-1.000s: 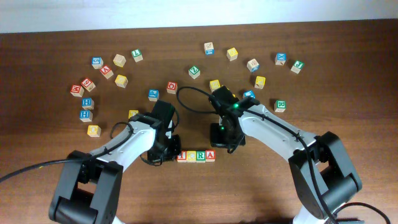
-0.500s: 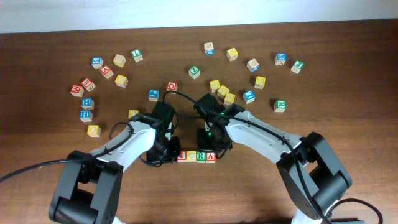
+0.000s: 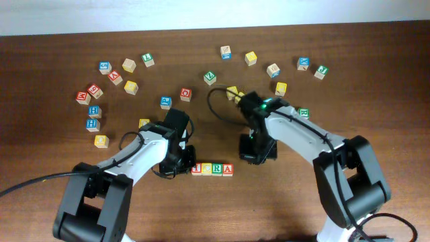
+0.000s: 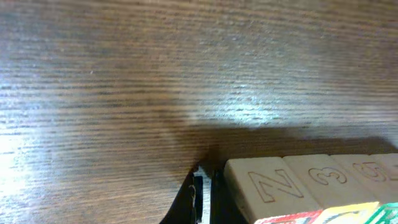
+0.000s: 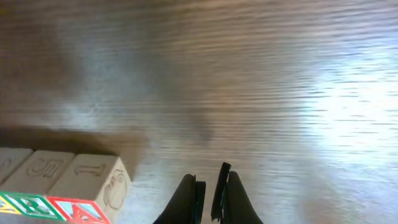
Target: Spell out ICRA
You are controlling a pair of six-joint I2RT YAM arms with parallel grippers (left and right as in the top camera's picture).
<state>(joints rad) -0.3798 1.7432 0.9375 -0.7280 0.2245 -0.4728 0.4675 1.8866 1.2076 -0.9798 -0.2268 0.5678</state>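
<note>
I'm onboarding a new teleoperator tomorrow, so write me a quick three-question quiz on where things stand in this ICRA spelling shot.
1. True or false: the right end effector is empty and stands apart from the block row.
2. Where is the left end effector? A) at the row's left end B) at the row's right end C) on top of the row
3. How many blocks make up the row in the overhead view?

Key: 1 true; 2 A; 3 four
</note>
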